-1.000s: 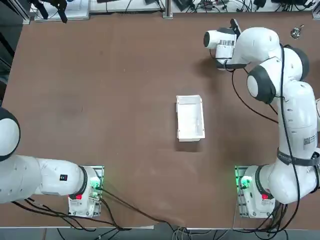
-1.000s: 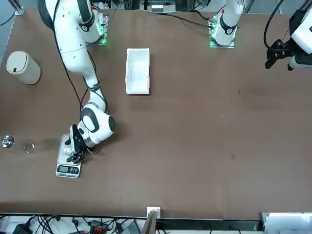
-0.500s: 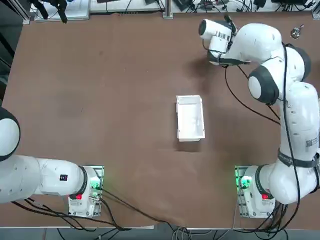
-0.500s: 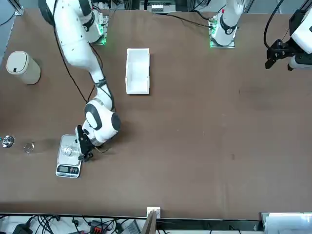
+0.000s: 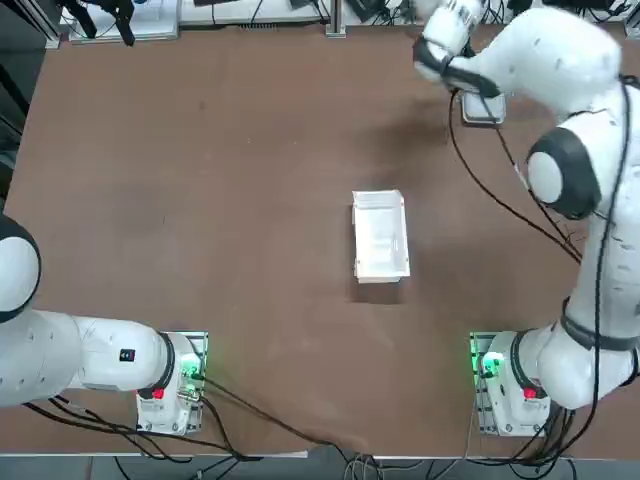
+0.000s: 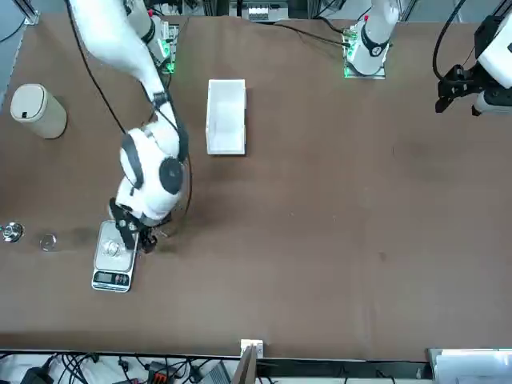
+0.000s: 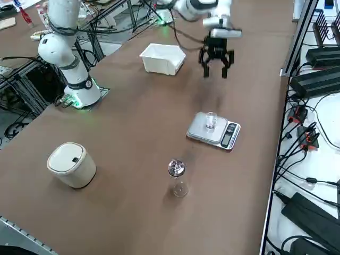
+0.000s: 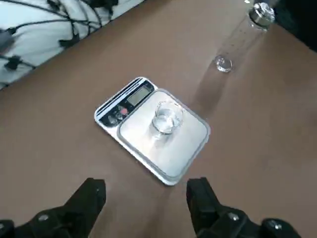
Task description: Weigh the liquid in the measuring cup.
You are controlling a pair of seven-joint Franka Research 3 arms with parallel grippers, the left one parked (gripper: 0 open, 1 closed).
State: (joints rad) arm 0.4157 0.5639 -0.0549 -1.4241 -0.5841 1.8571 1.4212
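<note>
The measuring cup [image 8: 167, 117] is a small clear round cup standing upright on the platform of the flat silvery scale [image 8: 184, 148], whose display faces away from the arm. The side view shows the same cup [image 7: 211, 120] on the scale [image 7: 223, 135]. My right gripper [image 7: 215, 68] hangs in the air above the table, back from the scale toward the white tray, and it is open with nothing between its fingers [image 8: 92, 195]. Seen from the front, the gripper [image 6: 133, 234] hovers just beside the scale [image 6: 110, 276], apart from the cup [image 6: 113, 249].
A small clear glass [image 7: 180, 189] and a silver-topped thing [image 7: 176, 169] stand beyond the scale, near the table's right edge. A white lidded canister [image 7: 71, 164] sits further along that side. The white rectangular tray [image 7: 159, 53] lies mid-table.
The right gripper has lifted and drawn back from the scale, staying open. The cup remains on the scale, which the arm had covered in the top view.
</note>
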